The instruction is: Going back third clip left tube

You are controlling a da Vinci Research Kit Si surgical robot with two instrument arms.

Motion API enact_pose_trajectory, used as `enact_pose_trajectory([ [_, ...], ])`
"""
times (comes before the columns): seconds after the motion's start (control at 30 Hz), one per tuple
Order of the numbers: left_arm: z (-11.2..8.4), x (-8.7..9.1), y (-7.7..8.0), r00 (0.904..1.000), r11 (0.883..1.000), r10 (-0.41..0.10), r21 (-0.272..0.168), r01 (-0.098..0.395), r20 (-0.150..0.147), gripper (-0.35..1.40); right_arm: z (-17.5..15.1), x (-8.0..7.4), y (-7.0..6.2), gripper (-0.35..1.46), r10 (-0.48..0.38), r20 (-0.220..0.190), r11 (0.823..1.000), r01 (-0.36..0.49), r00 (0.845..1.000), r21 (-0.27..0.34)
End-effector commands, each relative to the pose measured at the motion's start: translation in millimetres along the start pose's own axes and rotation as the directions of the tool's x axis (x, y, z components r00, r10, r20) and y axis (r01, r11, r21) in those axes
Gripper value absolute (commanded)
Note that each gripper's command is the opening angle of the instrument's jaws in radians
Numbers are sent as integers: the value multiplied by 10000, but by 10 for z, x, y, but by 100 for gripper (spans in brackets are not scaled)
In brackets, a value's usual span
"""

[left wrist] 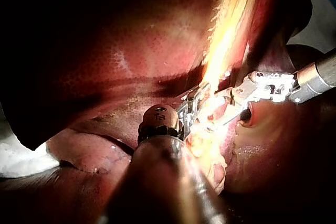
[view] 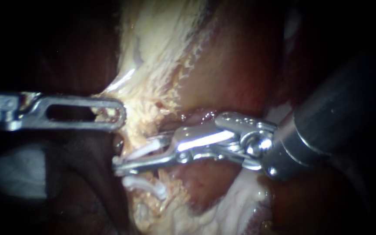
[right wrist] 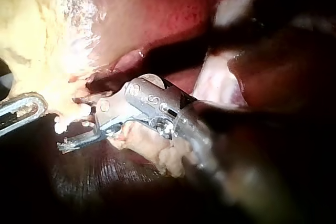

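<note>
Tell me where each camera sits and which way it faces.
Endoscope: close to the tissue, facing the pale tissue; left instrument enters from the left, right instrument from the right.
Left wrist: on the left arm, looking along its own shaft toward the liver; right instrument ahead.
Right wrist: on the right arm, looking along its own shaft; left instrument ahead.
Shared: all three show both instruments meeting at the pale tissue.
</note>
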Motion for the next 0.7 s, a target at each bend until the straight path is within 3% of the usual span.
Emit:
enact_pose_trajectory([
  [0.03, -1, 0, -1, 10000, 10000, -1, -4, 1, 0, -35, 1, 0, 2, 53, -87, -23, 10000, 87, 10000, -2],
  [0.13, -2, 2, -4, 10000, 10000, -10, -12, 10, 9, -35, 2, -1, 7, 56, -557, -206, 9981, 550, 9982, -294],
  [0.4, -6, 4, -7, 10000, 10000, -16, -16, 16, 10, -35, -17, -8, 19, 58, -1367, -212, 9886, 1350, 9904, -673],
  [0.53, -7, 3, -4, 10000, 10000, -4, -4, 4, -4, -35, -40, -18, 9, 58, -1743, -157, 9834, 1732, 9846, -548],
  [0.7, -8, 1, 0, 10000, 10000, 4, -9, -4, -3, -35, -87, -29, -16, 58, -2687, -83, 9629, 2684, 9632, -291],
])
